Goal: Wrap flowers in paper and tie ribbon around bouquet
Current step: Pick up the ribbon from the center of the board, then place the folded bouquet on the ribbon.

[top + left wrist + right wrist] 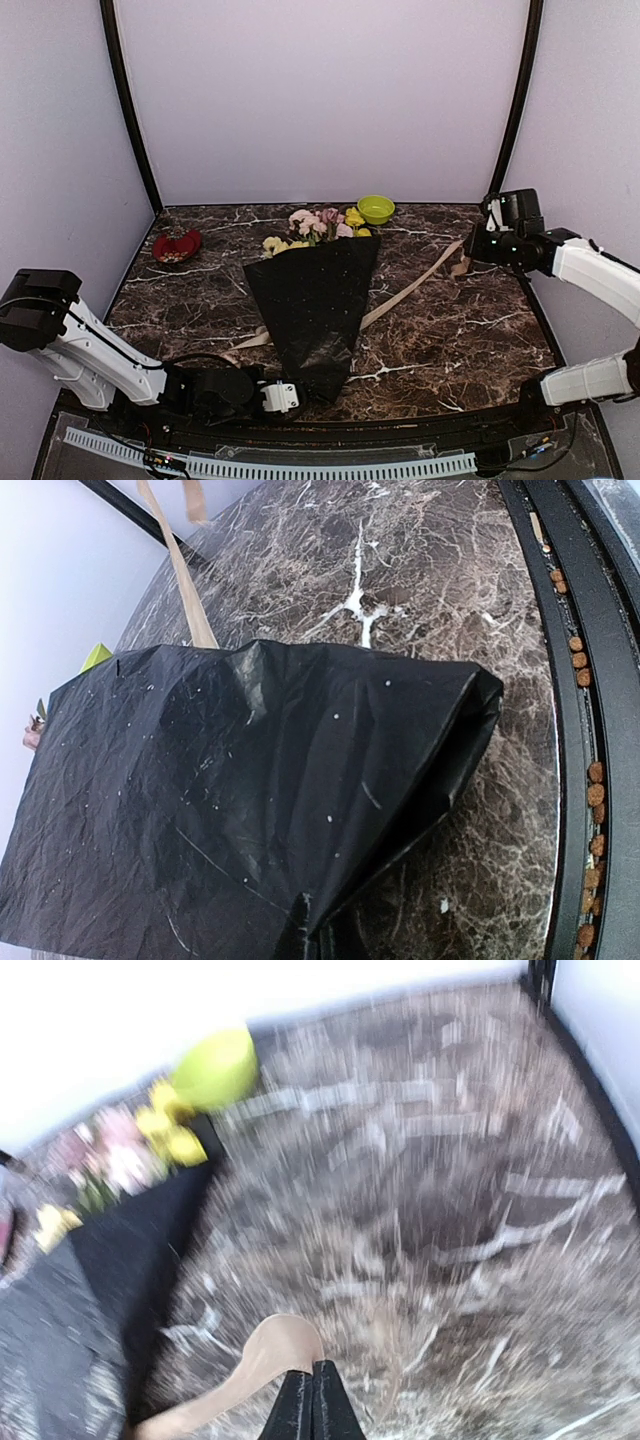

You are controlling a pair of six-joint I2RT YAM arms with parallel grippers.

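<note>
Left gripper (pixel 298 396) is pinched shut on the skinny bottom tip of the black crinkly paper bouquet (pixel 315 300). Right gripper (pixel 312 1402) is shut tight on the flat tan ribbon (pixel 262 1355).

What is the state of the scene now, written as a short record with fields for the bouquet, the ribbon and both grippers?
bouquet: lies on the table, wrapped in black paper, flowers at the far end
ribbon: passes under the bouquet, not yet tied
left gripper: shut on the bouquet's narrow near end
right gripper: shut on the ribbon's right end
other: green bowl behind the flowers
</note>
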